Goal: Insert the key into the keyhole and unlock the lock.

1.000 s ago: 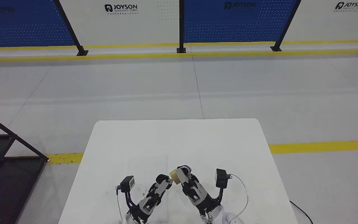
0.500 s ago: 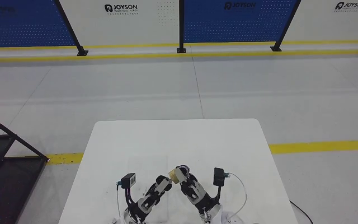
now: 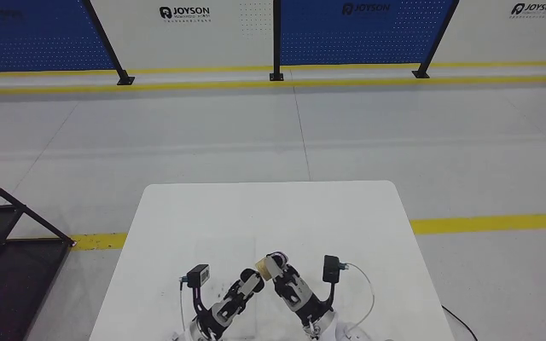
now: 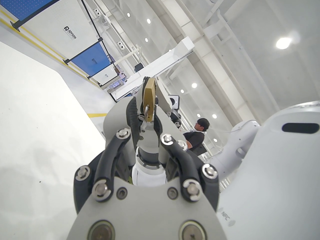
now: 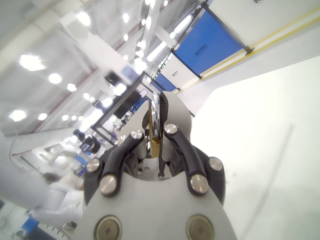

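In the left wrist view, my left gripper [image 4: 150, 83] is closing on a brass key [image 4: 149, 96] that has a small silver ring through its head. The right wrist view has my right gripper [image 5: 157, 99] shut on a brass padlock [image 5: 154, 148], its silver shackle [image 5: 155, 116] standing up between the fingers. From above, both grippers are held over the near middle of the white table [image 3: 256, 213]. The padlock [image 3: 265, 269] shows as a small brass block at the tip of the right gripper [image 3: 271, 266]. The left gripper [image 3: 251, 278] is just beside it, tips almost meeting.
The table's far half lies bare and white. A black frame [image 3: 21, 247] stands on the floor off the table's left edge. Blue and white barrier panels [image 3: 358, 30] line the far side of the floor, behind yellow floor lines.
Both arms have stayed almost in place. The padlock and the left gripper stay close together, only the right gripper still holding its thing.
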Motion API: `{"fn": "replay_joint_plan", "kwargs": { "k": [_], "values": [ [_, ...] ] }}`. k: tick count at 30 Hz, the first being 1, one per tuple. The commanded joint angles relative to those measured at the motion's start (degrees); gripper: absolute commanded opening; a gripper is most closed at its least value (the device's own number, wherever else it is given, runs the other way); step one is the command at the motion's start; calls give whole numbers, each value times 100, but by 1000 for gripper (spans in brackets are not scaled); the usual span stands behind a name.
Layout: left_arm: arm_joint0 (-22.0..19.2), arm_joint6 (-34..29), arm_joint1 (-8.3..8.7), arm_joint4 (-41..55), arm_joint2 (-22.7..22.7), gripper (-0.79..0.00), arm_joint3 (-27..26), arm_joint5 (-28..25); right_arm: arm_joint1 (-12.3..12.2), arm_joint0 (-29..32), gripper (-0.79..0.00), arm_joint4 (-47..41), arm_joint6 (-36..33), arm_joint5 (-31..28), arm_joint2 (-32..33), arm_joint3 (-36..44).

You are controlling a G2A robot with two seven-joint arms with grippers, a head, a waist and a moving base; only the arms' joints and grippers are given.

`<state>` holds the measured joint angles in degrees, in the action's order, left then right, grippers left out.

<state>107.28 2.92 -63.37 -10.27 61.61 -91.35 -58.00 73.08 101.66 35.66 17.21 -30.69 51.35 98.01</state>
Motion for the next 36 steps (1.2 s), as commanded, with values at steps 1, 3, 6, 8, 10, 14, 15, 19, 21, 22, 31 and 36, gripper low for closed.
{"fn": "replay_joint_plan", "kwargs": {
  "k": [1,3,6,8,10,14,15,19,21,22,31,36],
  "values": [
    [-5,11,-4,-59,-15,-785,16,0,0,-1,-785,-1,-2,4,-2,2],
    [-9,51,-9,-121,-15,-785,43,0,1,0,-785,-4,2,4,-2,2],
    [-14,115,-19,-208,-24,-785,62,0,2,1,-785,-10,5,25,-3,1],
    [-15,200,-25,-331,16,-785,78,0,2,3,-785,-11,4,24,-5,3],
    [5,390,-43,-555,73,-785,84,0,1,4,-785,-3,3,28,-5,3],
    [52,960,-116,-1278,185,-785,67,97,0,9,-785,20,-12,56,-8,9],
    [70,1116,-139,-1503,188,-785,58,156,0,11,-785,24,-19,71,-10,10],
    [103,1504,-209,-1927,115,-785,86,226,1,6,-785,52,-54,128,-22,14],
    [107,1610,-229,-2035,95,-785,101,225,1,-2,-785,72,-89,149,-32,11],
    [106,1648,-237,-2075,88,-785,109,223,1,-7,-785,90,-104,158,-35,12],
    [132,2679,-336,-3584,246,-785,13,1061,-2,0,-785,125,-120,239,-37,29],
    [110,3555,-409,-4581,112,-785,116,1547,-3,5,-785,129,-128,275,-37,33]
  ]
}}
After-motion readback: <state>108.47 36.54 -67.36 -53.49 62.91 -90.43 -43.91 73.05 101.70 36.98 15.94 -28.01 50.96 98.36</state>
